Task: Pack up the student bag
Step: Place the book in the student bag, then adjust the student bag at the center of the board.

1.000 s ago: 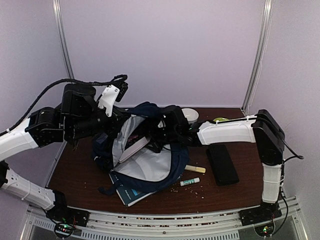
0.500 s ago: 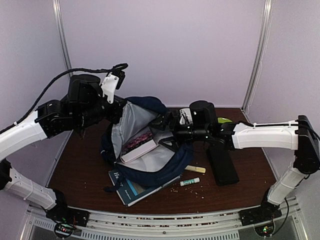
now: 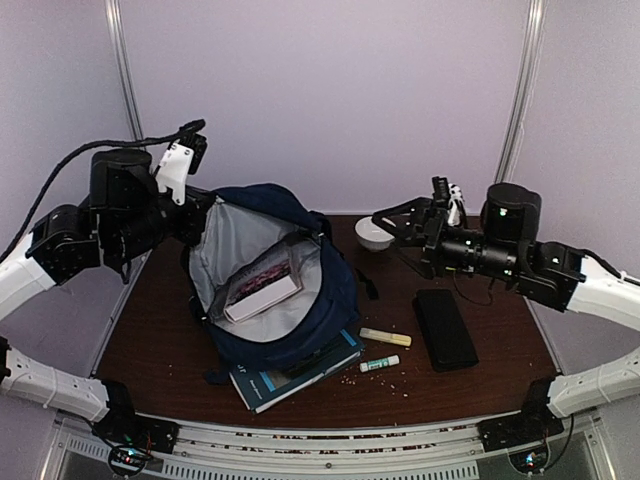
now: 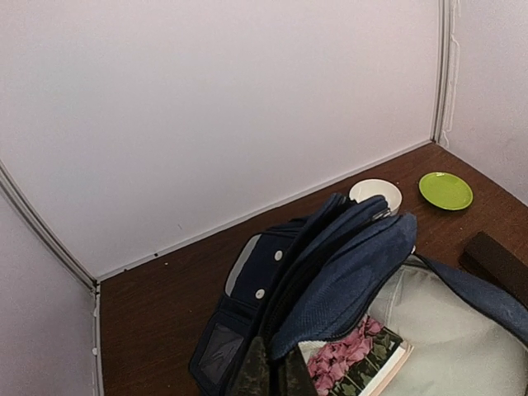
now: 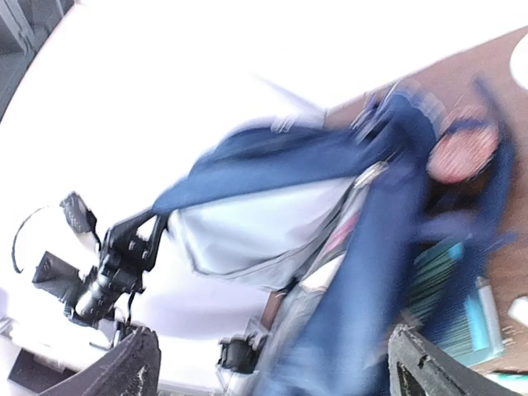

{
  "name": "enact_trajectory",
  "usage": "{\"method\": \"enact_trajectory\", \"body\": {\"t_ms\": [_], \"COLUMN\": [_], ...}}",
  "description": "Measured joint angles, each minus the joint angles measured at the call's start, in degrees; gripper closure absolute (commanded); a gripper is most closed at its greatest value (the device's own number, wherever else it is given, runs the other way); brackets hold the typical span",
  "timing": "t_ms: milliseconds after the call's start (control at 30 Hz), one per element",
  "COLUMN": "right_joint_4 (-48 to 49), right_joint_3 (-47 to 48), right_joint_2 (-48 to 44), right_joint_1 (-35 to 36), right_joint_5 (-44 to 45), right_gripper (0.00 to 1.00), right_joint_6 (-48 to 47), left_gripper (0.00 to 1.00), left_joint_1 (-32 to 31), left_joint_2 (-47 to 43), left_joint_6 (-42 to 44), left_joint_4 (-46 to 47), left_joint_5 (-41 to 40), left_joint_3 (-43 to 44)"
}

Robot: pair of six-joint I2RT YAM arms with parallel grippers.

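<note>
Two arms were raised over the table [image 3: 150, 330], and the left one was doing the holding. Your left gripper [image 3: 192, 213] was pinched shut on the upper left rim of the bag [image 3: 310, 320], and the left wrist view showed navy fabric bunched at its fingers. The bag's body lay on the middle-left of the table. With that rim raised, its mouth gaped toward the overhead camera and showed the grey lining. Inside, you had a book [image 3: 262, 292] with a pink flowered cover resting against the lining. A teal book [image 3: 275, 383] lay flat on the table, partly under the bag's near edge, with one corner sticking out toward the arm bases. To its right lay a glue stick [image 3: 380, 364] with a green end. A yellow stick [image 3: 385, 338] lay a little farther back, near the bag's right side, and crumbs [image 3: 350, 378] were scattered around them. A white bowl [image 3: 372, 235] sat at the back of the table, just right of the bag. Your right gripper [image 3: 395, 225] hovered over the table close to that bowl, jaws spread wide and holding nothing. Its wrist view was blurred, with the bag and the left arm beyond its fingertips. A black case [image 3: 445, 328] lay flat on the right, well apart from the bag. A green plate [image 4: 445, 190] sat beside the bowl at the back right.
</note>
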Motion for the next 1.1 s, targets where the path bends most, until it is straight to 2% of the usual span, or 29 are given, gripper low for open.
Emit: {"method": "enact_trajectory", "body": {"t_ms": [100, 167, 333, 433, 533, 633, 800, 967, 1033, 1100], "right_joint_4": [-0.98, -0.17, 3.69, 2.82, 3.34, 3.91, 3.19, 0.52, -0.59, -1.99], "right_joint_3": [-4.13, -6.34, -8.15, -4.96, 0.94, 7.02, 16.0, 24.0, 26.47, 29.27], "right_joint_2": [-4.98, -3.76, 8.35, 15.17, 20.81, 25.75, 34.1, 40.13, 41.44, 42.88], "right_joint_1": [-0.61, -0.9, 0.55, 2.12, 3.17, 3.78, 3.82, 3.78, 3.74, 3.74], "right_joint_5": [5.05, 6.19, 4.94, 4.15, 2.82, 1.84, -0.35, -1.75, -2.32, -2.86], "right_gripper": [0.05, 0.05, 0.02, 0.03, 0.08, 0.17, 0.49, 0.76, 0.85, 0.89], "right_joint_6": [-0.81, -0.37, 2.14, 2.64, 2.89, 3.04, 2.1, 0.15, -0.5, -0.92], "left_gripper": [1.0, 1.0, 1.0, 1.0, 1.0, 1.0, 1.0, 1.0, 1.0, 1.0], "left_joint_1": [0.31, 0.44, 0.61, 0.61, 0.61, 0.61, 0.61, 0.61, 0.61, 0.61], "left_joint_2": [-3.69, -5.01, -5.42, -5.44, -5.57, -6.25, -7.87, -10.51, -11.65, -12.68], "left_joint_6": [0.24, 0.22, 0.2, 0.2, 0.22, 0.24, 0.44, 0.66, 0.63, 0.61], "left_joint_4": [-1.44, -1.92, -1.99, -2.03, -2.01, -2.01, -2.08, -4.57, -5.62, -6.34], "left_joint_5": [-0.55, -0.87, -0.96, -0.94, -0.92, -0.9, -0.94, -1.73, -2.32, -3.02], "left_joint_3": [-0.96, -1.64, -3.67, -4.68, -4.98, -5.46, -6.32, -6.49, -6.49, -6.49]}}
